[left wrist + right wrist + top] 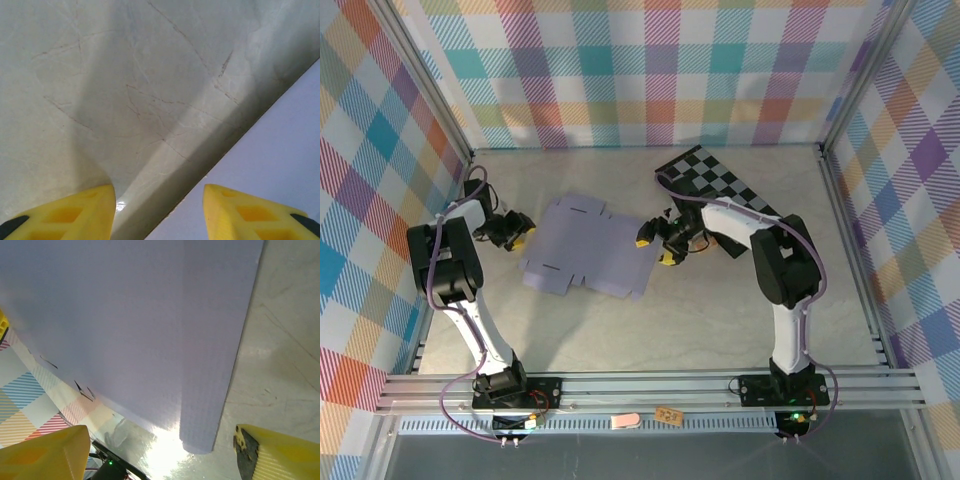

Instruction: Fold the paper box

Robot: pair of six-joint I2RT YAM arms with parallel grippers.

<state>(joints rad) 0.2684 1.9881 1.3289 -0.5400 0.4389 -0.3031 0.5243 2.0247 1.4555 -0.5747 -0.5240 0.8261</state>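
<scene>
Thin, light card, probably floppy: you should take it by an edge flap.
Top view: the paper box (588, 245) lies flat beside the checkerboard (715, 180). Left wrist: left gripper (159, 200) stands apart and empty at the edge far from the checkerboard. Right wrist: right gripper (162, 450) stands apart around the edge nearest it.

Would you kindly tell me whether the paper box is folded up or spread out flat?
Spread out, unfolded: the paper box lies as a die-cut sheet on the table, its flaps extended and slots visible.
</scene>
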